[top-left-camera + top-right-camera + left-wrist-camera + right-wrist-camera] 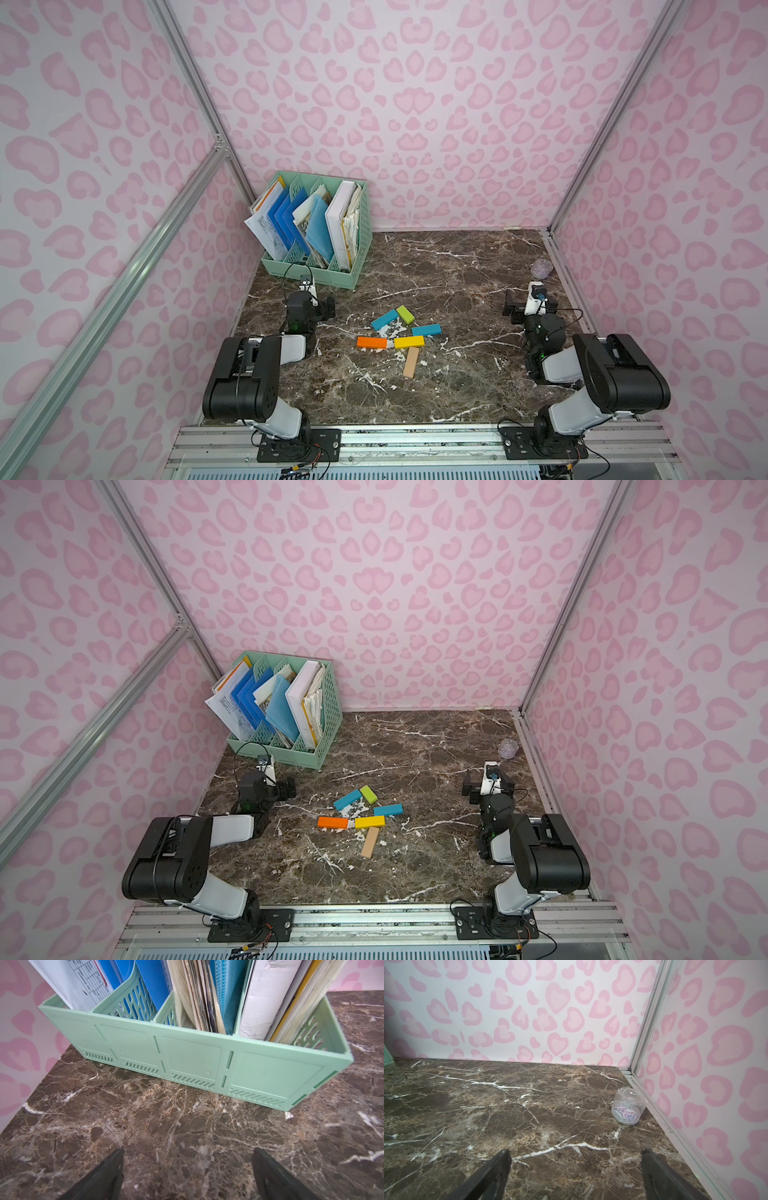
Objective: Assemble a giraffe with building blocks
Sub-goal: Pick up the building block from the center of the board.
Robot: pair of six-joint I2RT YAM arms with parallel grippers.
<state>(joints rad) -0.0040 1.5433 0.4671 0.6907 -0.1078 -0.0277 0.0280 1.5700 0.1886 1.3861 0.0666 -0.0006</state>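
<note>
Step in hand: nothing is picked up; I judge it to be the first reach for a block.
Left gripper (188, 1153): jaws spread wide and empty, facing the mint-green file rack (332, 272), well apart from the yellow block (409, 342) on the left arm's side.
Right gripper (575, 1152): also wide open and empty, well apart from the yellow block on the right arm's side, with a clear jar of paper clips (627, 1109) ahead of it.
Building blocks (399, 336): six flat bars lie loose in one cluster mid-bench (457, 270), not yet a giraffe.
Orange block (371, 342): just beside the yellow block's end, toward the left arm, almost in line with it.
Tan block (411, 362): on the yellow block's near side, its far end at or almost at the yellow edge, pointing back toward the arm bases.
Right teal block (426, 330): just beyond the yellow block, shifted toward the right arm.
Tilted teal block (385, 320): beyond the yellow block, toward the left arm, lying slanted.
Lime-green block (405, 314): farthest beyond the yellow block, against the tilted teal bar's far end.
Doing it well: come down from above and close across a bar's narrow width; the bars lie low, so the fingers likely need to reach almost to the bench.
Watch: the neighbours crowd the yellow block, so an outer bar such as the orange or tan looks the safer first pick.
</note>
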